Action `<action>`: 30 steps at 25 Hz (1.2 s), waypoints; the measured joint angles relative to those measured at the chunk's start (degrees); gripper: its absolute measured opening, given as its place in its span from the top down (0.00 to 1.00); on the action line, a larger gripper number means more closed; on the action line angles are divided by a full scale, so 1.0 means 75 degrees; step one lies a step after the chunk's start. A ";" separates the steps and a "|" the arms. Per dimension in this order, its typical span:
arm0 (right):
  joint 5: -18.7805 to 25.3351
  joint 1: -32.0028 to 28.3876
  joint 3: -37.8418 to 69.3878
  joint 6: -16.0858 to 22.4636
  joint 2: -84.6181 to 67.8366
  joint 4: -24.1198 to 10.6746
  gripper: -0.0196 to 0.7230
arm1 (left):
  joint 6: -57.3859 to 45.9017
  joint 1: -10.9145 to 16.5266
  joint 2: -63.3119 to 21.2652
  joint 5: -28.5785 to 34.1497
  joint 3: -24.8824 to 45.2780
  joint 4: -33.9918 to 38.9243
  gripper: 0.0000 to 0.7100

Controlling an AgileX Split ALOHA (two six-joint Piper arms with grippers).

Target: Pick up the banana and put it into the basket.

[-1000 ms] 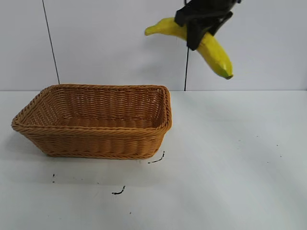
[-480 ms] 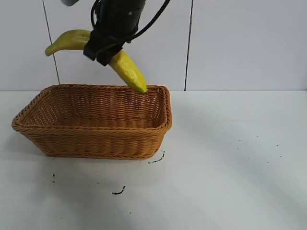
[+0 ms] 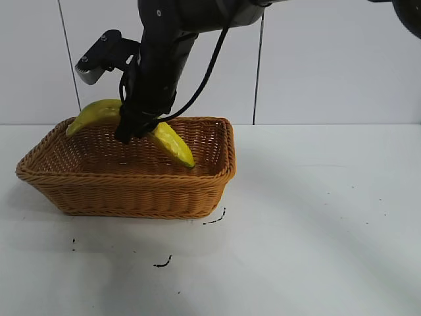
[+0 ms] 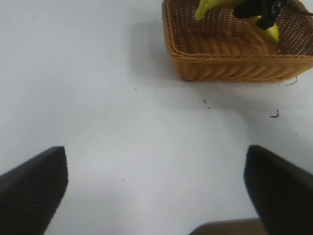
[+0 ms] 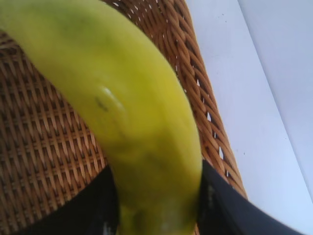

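Note:
The yellow banana (image 3: 172,141) hangs tilted in the tan wicker basket (image 3: 131,197), its green-tipped end below the rim and its other end over the far left corner. My right gripper (image 3: 135,126) reaches down from above and is shut on the banana's middle. In the right wrist view the banana (image 5: 127,112) fills the gap between the black fingers (image 5: 222,208), with the basket's weave (image 5: 44,147) right behind it. My left gripper (image 4: 156,191) stands open over bare table, well away from the basket (image 4: 230,68); it is out of the exterior view.
The basket stands on a white table (image 3: 316,217) in front of a white panelled wall. A few small dark specks (image 3: 162,263) lie on the table in front of the basket.
My right arm has carried the banana from high at the right, leftward across the basket and down into it. The basket has not moved.

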 joint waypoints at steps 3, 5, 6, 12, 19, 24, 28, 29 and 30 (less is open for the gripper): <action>-0.0034 0.0000 0.0000 0.0000 -0.0008 0.0026 0.55 | 0.0000 0.0000 0.0000 0.0000 0.0000 0.0000 0.02; -0.0042 0.0000 0.0000 0.0000 -0.0008 0.0026 0.55 | 0.0000 0.0000 0.0000 0.0000 0.0000 0.0000 0.02; -0.0042 0.0000 0.0000 0.0000 -0.0008 0.0033 0.53 | 0.0000 0.0000 0.0000 0.0000 0.0000 0.0000 0.02; -0.0058 0.0000 0.0000 0.0000 -0.0008 0.0033 0.20 | 0.0000 0.0000 0.0000 0.0000 0.0000 0.0000 0.02; 0.0275 0.0000 0.0000 0.0667 -0.0393 0.0034 0.16 | 0.0000 0.0000 0.0000 0.0000 0.0000 0.0000 0.02; 0.1581 -0.0119 -0.0332 0.2158 -0.0978 0.0200 0.16 | 0.0000 0.0000 0.0000 0.0000 0.0000 0.0000 0.02; 0.2659 -0.0604 -0.0717 0.2562 -0.1072 0.0385 0.16 | 0.0000 0.0000 0.0000 0.0000 0.0000 0.0000 0.02; 0.2756 -0.0797 -0.0757 0.2637 -0.1072 0.0395 0.16 | 0.0000 0.0000 0.0000 0.0000 0.0000 0.0000 0.02; 0.2817 -0.1008 -0.0773 0.2721 -0.1074 0.0397 0.16 | 0.0000 0.0000 0.0000 0.0000 0.0000 0.0000 0.02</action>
